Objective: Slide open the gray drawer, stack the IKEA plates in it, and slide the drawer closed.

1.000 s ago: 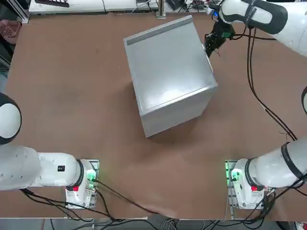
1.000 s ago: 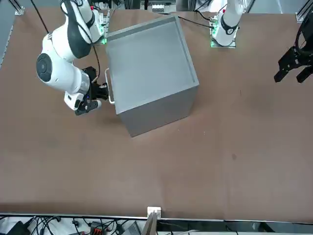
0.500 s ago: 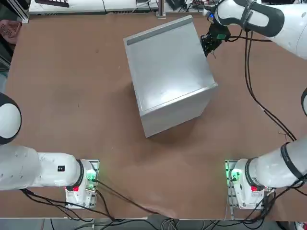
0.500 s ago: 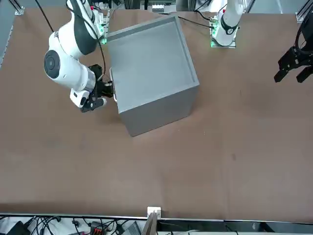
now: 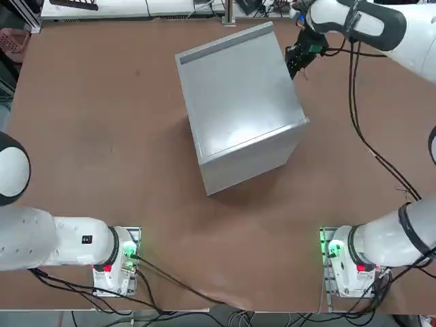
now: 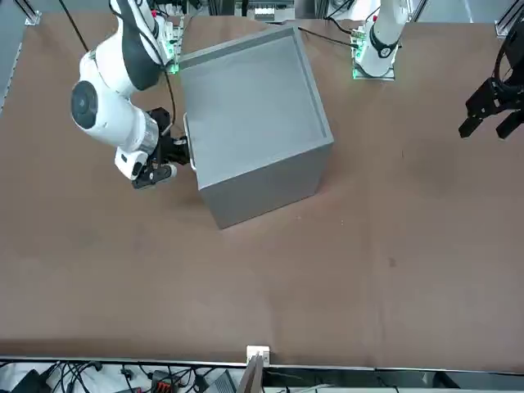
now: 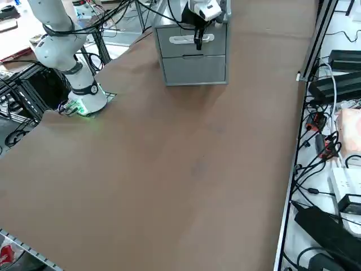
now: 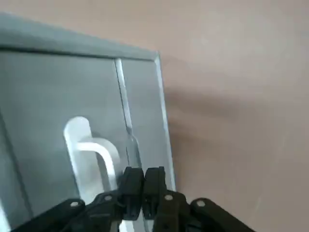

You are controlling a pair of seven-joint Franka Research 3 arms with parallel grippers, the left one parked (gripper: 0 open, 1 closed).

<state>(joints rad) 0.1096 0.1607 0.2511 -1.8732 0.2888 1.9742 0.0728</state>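
Gray drawer (image 7: 194, 69), w/ flat gray front panel, sits shut in the big plain gray box cabinet (image 5: 242, 102), its face flush w/ the rest of the front. A second gray front (image 7: 174, 48) is right above it, bearing a white curved handle (image 8: 91, 154). Right gripper (image 8: 143, 193), black two-finger, is at that front, fingertips together, nothing between them; it's just beside the handle, whether touching I can't tell. White-and-black right arm (image 6: 123, 90) reaches along the handle side of the cab. Cab stands at an angle on a brown tabletop (image 5: 136, 170), not far from the arm bases, top smooth w/ a raised rim, casting a soft shadow on the brown. Thin black cables (image 5: 354, 102) hang from the arm. Rm around: metal frame rails along the table edge; past one edge a white surface (image 7: 338, 51) w/ black boxes, tangled black wires, a white power strip (image 7: 345, 186) & red-and-black bits; pink basket (image 5: 15, 42) near a table corner; red can (image 7: 7, 254) in a bin off another corner.
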